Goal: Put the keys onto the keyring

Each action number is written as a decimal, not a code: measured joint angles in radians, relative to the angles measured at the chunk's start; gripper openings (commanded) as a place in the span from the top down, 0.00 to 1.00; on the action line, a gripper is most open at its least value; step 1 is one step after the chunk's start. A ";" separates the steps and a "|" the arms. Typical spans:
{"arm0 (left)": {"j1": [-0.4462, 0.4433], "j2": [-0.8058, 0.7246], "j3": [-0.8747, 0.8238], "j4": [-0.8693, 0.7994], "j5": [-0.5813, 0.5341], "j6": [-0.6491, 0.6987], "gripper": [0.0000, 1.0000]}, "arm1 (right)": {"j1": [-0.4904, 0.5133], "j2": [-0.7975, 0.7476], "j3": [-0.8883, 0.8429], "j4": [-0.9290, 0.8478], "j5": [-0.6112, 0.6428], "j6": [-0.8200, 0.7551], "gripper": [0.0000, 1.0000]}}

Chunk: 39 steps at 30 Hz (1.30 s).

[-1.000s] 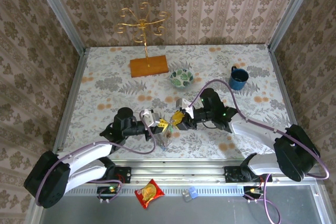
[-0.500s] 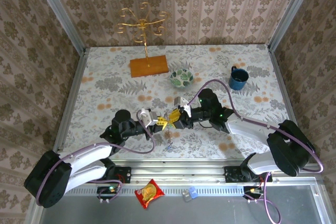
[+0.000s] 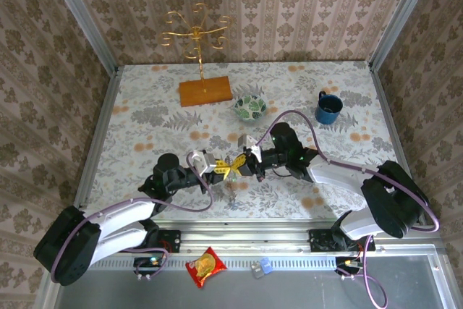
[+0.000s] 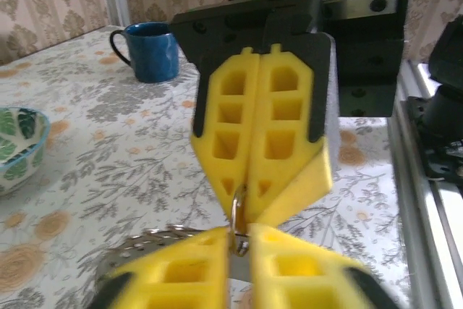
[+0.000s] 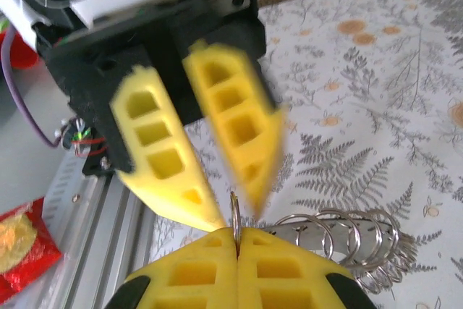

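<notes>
My two grippers meet tip to tip over the near middle of the table. My right gripper [image 3: 244,163] [image 5: 236,240] is shut on a thin silver keyring [image 5: 234,209] [image 4: 239,206], seen edge-on and sticking out past its yellow pads. My left gripper [image 3: 226,170] [image 4: 242,240] faces it with its fingers a little apart. The ring stands in that gap, and the fingers look blurred in the right wrist view. A bunch of several silver split rings on a metal piece [image 5: 336,236] [image 3: 231,190] hangs just beneath. The keys are out of view.
A blue mug [image 3: 328,108] [image 4: 152,50] stands at the right, and a green-and-white patterned bowl [image 3: 249,107] [image 4: 18,142] behind the grippers. A gold stand on a wooden base [image 3: 205,92] is at the back. A red packet [image 3: 205,265] lies past the near rail.
My right gripper has closed onto the ring. My left gripper's fingers, shut before, have parted slightly. Both grippers have drifted a little to the left.
</notes>
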 measured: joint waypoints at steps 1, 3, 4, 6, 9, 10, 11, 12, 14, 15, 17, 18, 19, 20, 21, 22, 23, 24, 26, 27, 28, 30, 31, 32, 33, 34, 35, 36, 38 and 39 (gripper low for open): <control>0.001 -0.010 0.003 -0.016 -0.011 0.002 0.69 | 0.001 0.000 0.015 -0.042 0.001 -0.023 1.00; 0.001 -0.034 0.015 -0.066 -0.023 0.014 0.70 | 0.003 0.000 0.053 -0.137 0.007 -0.082 1.00; 0.001 -0.046 0.027 -0.096 -0.024 0.024 0.70 | 0.005 0.000 0.079 -0.194 0.016 -0.119 1.00; 0.001 -0.062 0.059 -0.159 -0.023 0.047 0.71 | 0.008 0.000 0.125 -0.291 0.032 -0.183 1.00; -0.004 -0.072 0.114 -0.259 -0.022 0.093 0.71 | 0.014 0.000 0.183 -0.416 0.057 -0.266 1.00; -0.007 -0.072 0.132 -0.296 -0.021 0.112 0.71 | 0.016 0.000 0.198 -0.451 0.066 -0.290 1.00; -0.011 -0.072 0.145 -0.325 -0.019 0.125 0.71 | 0.019 0.000 0.208 -0.472 0.072 -0.307 1.00; -0.014 -0.072 0.158 -0.357 -0.018 0.142 0.71 | 0.024 0.000 0.218 -0.501 0.081 -0.325 1.00; -0.019 -0.070 0.179 -0.412 -0.011 0.171 0.71 | 0.033 0.000 0.235 -0.542 0.095 -0.355 1.00; -0.020 -0.067 0.191 -0.440 -0.008 0.186 0.71 | 0.036 0.000 0.242 -0.559 0.102 -0.365 1.00; -0.021 -0.053 0.214 -0.487 0.001 0.212 0.72 | 0.042 0.000 0.253 -0.587 0.115 -0.385 1.00; -0.023 -0.045 0.227 -0.509 0.005 0.224 0.72 | 0.045 0.000 0.259 -0.601 0.124 -0.394 1.00; -0.025 -0.038 0.235 -0.521 0.013 0.235 0.72 | 0.047 0.000 0.265 -0.612 0.130 -0.401 1.00; -0.026 -0.031 0.241 -0.534 0.019 0.246 0.73 | 0.050 0.000 0.271 -0.621 0.134 -0.410 1.00; -0.026 -0.024 0.247 -0.546 0.027 0.253 0.73 | 0.056 0.000 0.280 -0.633 0.138 -0.416 1.00; -0.026 -0.018 0.251 -0.558 0.033 0.260 0.74 | 0.061 0.000 0.285 -0.640 0.145 -0.420 1.00; -0.026 -0.013 0.254 -0.565 0.041 0.267 0.74 | 0.067 0.001 0.290 -0.652 0.156 -0.428 1.00; -0.026 -0.009 0.258 -0.572 0.047 0.272 0.75 | 0.071 0.002 0.295 -0.662 0.162 -0.435 1.00; -0.026 -0.001 0.266 -0.584 0.058 0.279 0.78 | 0.075 0.005 0.301 -0.676 0.174 -0.442 1.00; -0.026 0.003 0.269 -0.591 0.062 0.284 0.81 | 0.077 0.008 0.306 -0.683 0.180 -0.445 1.00; -0.026 0.004 0.270 -0.594 0.066 0.290 0.82 | 0.079 0.010 0.312 -0.688 0.184 -0.448 1.00; -0.026 0.004 0.271 -0.601 0.074 0.297 0.87 | 0.084 0.015 0.321 -0.697 0.195 -0.458 1.00; -0.026 0.004 0.271 -0.604 0.077 0.300 0.89 | 0.087 0.016 0.325 -0.702 0.200 -0.462 1.00; -0.026 0.004 0.271 -0.606 0.080 0.301 0.92 | 0.089 0.017 0.328 -0.707 0.205 -0.463 1.00; -0.026 0.004 0.271 -0.609 0.084 0.304 0.95 | 0.090 0.017 0.328 -0.709 0.208 -0.463 1.00; -0.026 0.004 0.272 -0.612 0.087 0.308 0.99 | 0.090 0.017 0.328 -0.710 0.208 -0.463 0.97; -0.026 0.004 0.275 -0.616 0.088 0.311 1.00 | 0.090 0.017 0.328 -0.708 0.208 -0.462 0.91; -0.025 0.004 0.275 -0.618 0.088 0.312 1.00 | 0.090 0.016 0.328 -0.706 0.208 -0.459 0.84; -0.025 0.004 0.275 -0.618 0.086 0.312 1.00 | 0.090 0.012 0.311 -0.683 0.202 -0.451 0.76; -0.025 0.004 0.275 -0.616 0.085 0.312 1.00 | 0.088 0.005 0.293 -0.662 0.193 -0.436 0.73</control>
